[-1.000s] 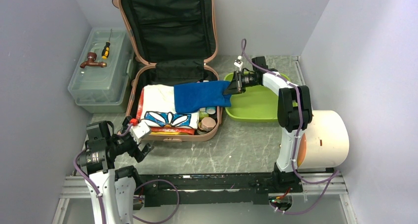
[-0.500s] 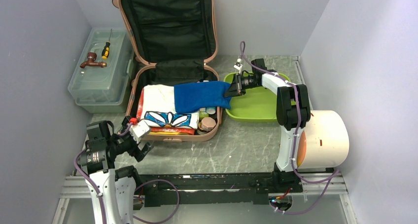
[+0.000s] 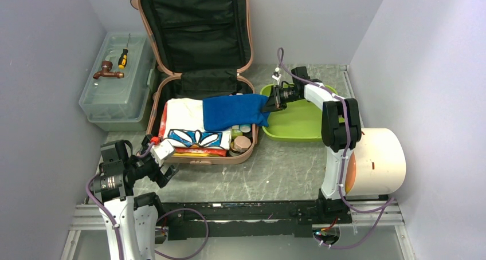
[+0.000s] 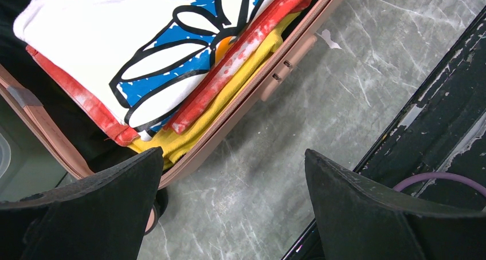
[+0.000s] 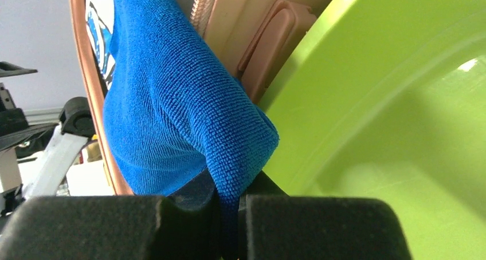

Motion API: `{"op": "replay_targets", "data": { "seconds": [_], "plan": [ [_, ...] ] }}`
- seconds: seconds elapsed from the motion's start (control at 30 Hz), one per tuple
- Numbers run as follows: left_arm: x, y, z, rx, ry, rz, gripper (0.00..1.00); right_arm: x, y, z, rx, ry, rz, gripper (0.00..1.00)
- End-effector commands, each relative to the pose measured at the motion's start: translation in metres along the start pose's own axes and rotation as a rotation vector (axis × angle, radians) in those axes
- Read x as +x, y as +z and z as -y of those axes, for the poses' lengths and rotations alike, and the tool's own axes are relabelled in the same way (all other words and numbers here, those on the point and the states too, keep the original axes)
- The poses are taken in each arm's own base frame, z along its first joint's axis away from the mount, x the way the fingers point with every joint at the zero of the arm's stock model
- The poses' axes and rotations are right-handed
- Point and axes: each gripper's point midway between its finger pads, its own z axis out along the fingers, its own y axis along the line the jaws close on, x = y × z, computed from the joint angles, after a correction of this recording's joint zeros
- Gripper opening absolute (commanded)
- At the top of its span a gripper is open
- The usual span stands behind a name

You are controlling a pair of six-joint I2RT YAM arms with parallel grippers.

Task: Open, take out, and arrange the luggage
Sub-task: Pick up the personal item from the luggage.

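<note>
Left jaws wide, right jaws tight.

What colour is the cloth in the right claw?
Bright blue. The cloth shows best in the right wrist view.

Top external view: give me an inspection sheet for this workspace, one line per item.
Surface: marbled grey table.
Job's things: luggage open, lid upright; folded clothes and blue cloth inside, cloth's end over the right rim.
Clutter: lime tray right of luggage; toolbox left, bearing screwdriver and brown tap; white cylinder by right arm.
Grippers: right gripper shut on blue cloth; left gripper open, empty, beside luggage's front corner.
Cables: purple cable along each arm, no snag seen.
Surroundings: plain lilac walls.
</note>
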Motion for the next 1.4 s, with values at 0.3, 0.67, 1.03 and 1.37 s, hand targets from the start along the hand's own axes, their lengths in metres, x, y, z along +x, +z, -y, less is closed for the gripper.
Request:
{"op": "replay_targets", "data": {
  "seconds": [0.3, 0.67, 1.03, 1.37],
  "plan": [
    [-0.004, 0.000, -0.001, -0.006, 0.005, 0.020, 0.99, -0.029, -0.043, 0.027, 0.386, -0.211, 0.038, 0.00],
    [-0.005, -0.001, 0.002, -0.003, 0.015, 0.025, 0.99, -0.027, -0.087, 0.041, 0.591, -0.308, 0.016, 0.00],
    [-0.006, -0.002, 0.003, -0.005, 0.024, 0.031, 0.99, -0.027, -0.115, 0.046, 0.653, -0.327, 0.033, 0.00],
    [-0.006, -0.002, 0.003, -0.007, 0.025, 0.031, 0.99, -0.024, -0.114, 0.053, 0.600, -0.279, 0.025, 0.00]
  ]
}}
